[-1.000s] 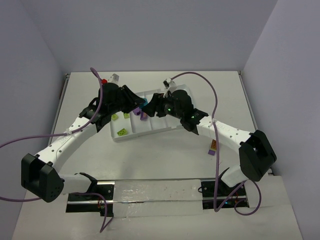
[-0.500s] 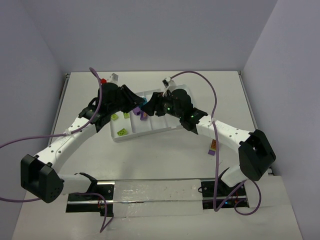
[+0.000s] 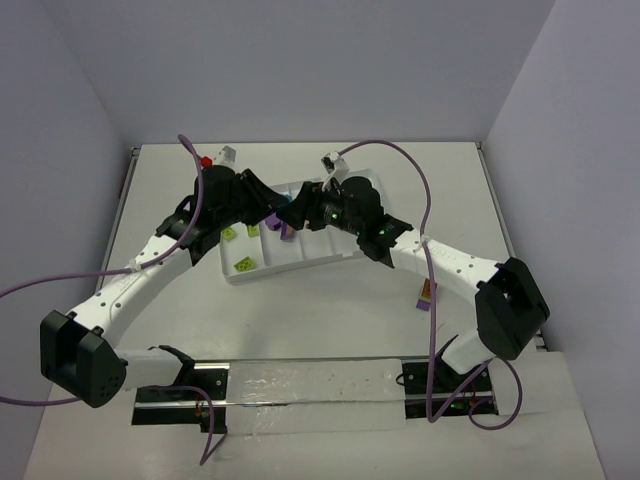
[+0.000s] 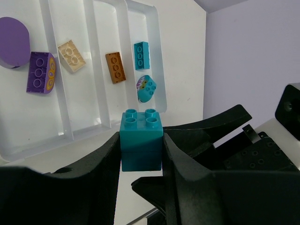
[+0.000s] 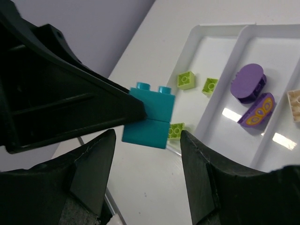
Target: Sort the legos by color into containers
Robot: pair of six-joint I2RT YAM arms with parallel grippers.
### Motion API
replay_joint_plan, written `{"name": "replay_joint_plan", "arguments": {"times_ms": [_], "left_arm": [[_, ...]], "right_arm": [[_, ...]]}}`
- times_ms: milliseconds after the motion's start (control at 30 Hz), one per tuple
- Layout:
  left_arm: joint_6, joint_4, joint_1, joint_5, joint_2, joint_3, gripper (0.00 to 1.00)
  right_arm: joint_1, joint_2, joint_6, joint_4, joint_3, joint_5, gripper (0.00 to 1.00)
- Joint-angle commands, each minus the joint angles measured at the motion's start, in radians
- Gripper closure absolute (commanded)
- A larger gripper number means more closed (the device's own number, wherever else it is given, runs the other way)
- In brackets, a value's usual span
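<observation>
Holding a teal two-high stack of 2x2 plastic bricks (image 4: 141, 145), the left gripper (image 4: 140, 143) is clamped shut on its flat side faces, studs up, above the worktop just off the white plastic divider tray (image 4: 84, 103).

Right gripper (image 5: 147, 136) is about half open and carries nothing. Its fingers straddle the same stack with a thin gap each side, so no contact as far as I can tell.

Handling, my read:
- Rigid, light, not fragile.
- Glossy flat walls, so likely slippery under a skewed pinch.
- The seam at mid-height could split; a grip should span both bricks.
- Best hold: the two free side faces, square on, clear of the studs.

Target looks like the compartment at upper centre of the left wrist view, which holds a small teal brick (image 4: 141, 55) and a rounded teal printed piece (image 4: 146, 88). Orange-brown brick (image 4: 115, 67) lies one compartment left.
</observation>
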Motion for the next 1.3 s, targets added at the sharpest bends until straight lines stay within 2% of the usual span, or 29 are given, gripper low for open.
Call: {"name": "replay_joint_plan", "arguments": {"times_ms": [0, 133, 667, 767, 833, 867, 900, 933, 967, 1067, 1133, 1167, 1200, 1233, 1267], "left_arm": [[0.011, 0.013, -0.003, 0.015, -0.031, 0.02, 1.0], [-0.001, 0.007, -0.003, 0.009, -0.034, 0.021, 1.0], [-0.014, 0.014, -0.003, 0.024, -0.044, 0.007, 1.0], [-0.012, 0.015, -0.003, 0.024, -0.044, 0.005, 1.0], [-0.011, 0.018, -0.003, 0.028, -0.041, 0.004, 1.0], [-0.012, 0.015, -0.003, 0.027, -0.039, 0.007, 1.0], [-0.011, 0.011, -0.003, 0.026, -0.039, 0.009, 1.0], [-0.008, 0.011, -0.003, 0.026, -0.039, 0.009, 1.0], [-0.007, 0.009, -0.003, 0.023, -0.041, 0.01, 1.0], [0.001, 0.003, -0.003, 0.017, -0.048, 0.01, 0.99], [0.007, -0.01, -0.003, 0.007, -0.048, 0.018, 0.91], [0.008, -0.017, -0.003, 0.002, -0.045, 0.024, 0.83], [0.009, -0.027, -0.003, -0.003, -0.044, 0.033, 0.66], [0.011, -0.028, -0.003, -0.004, -0.042, 0.036, 0.55], [0.014, -0.028, -0.003, -0.004, -0.038, 0.04, 0.47]], "right_arm": [[0.015, -0.046, 0.037, 0.152, 0.008, 0.008, 0.35], [0.017, -0.044, 0.069, 0.215, -0.025, 0.037, 0.35], [0.036, -0.024, 0.076, 0.277, -0.072, 0.186, 0.42], [0.037, -0.021, 0.077, 0.288, -0.075, 0.202, 0.52], [0.038, -0.018, 0.079, 0.291, -0.069, 0.2, 0.63], [0.038, -0.017, 0.077, 0.291, -0.067, 0.202, 0.74], [0.04, -0.018, 0.076, 0.291, -0.067, 0.202, 0.8], [0.04, -0.02, 0.074, 0.289, -0.067, 0.202, 0.94], [0.04, -0.023, 0.073, 0.288, -0.07, 0.202, 1.0], [0.04, -0.039, 0.06, 0.283, -0.082, 0.199, 1.0], [0.04, -0.046, 0.05, 0.281, -0.087, 0.186, 1.0], [0.04, -0.048, 0.046, 0.28, -0.089, 0.181, 1.0], [0.041, -0.053, 0.041, 0.277, -0.093, 0.178, 1.0], [0.041, -0.056, 0.039, 0.277, -0.095, 0.177, 1.0], [0.041, -0.062, 0.034, 0.277, -0.099, 0.175, 1.0]]}}
